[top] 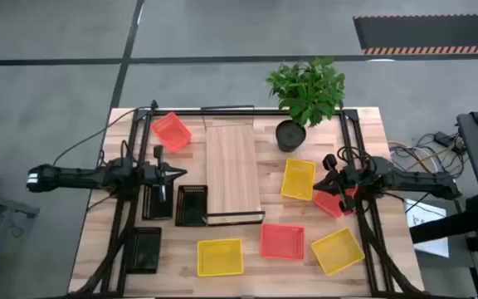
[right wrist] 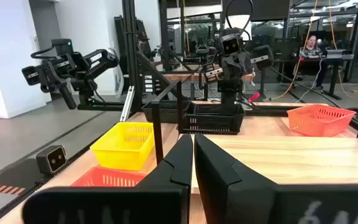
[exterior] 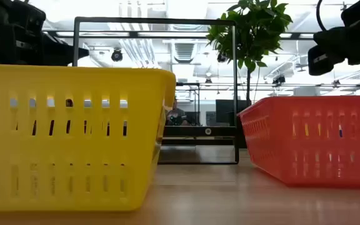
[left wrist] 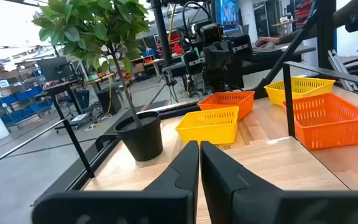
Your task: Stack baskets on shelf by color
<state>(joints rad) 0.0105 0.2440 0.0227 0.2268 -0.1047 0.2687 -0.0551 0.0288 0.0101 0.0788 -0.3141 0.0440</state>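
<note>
Both the left gripper and right gripper are pinched together on nothing, and the shelf sits bare mid-table. I'd spread the right one first (it's nearest) and drop squarely over the yellow basket rim just beside it.

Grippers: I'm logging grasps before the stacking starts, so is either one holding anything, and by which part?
Nothing is held. The left gripper and right gripper are both shut on nothing, fingers pressed together.
</note>
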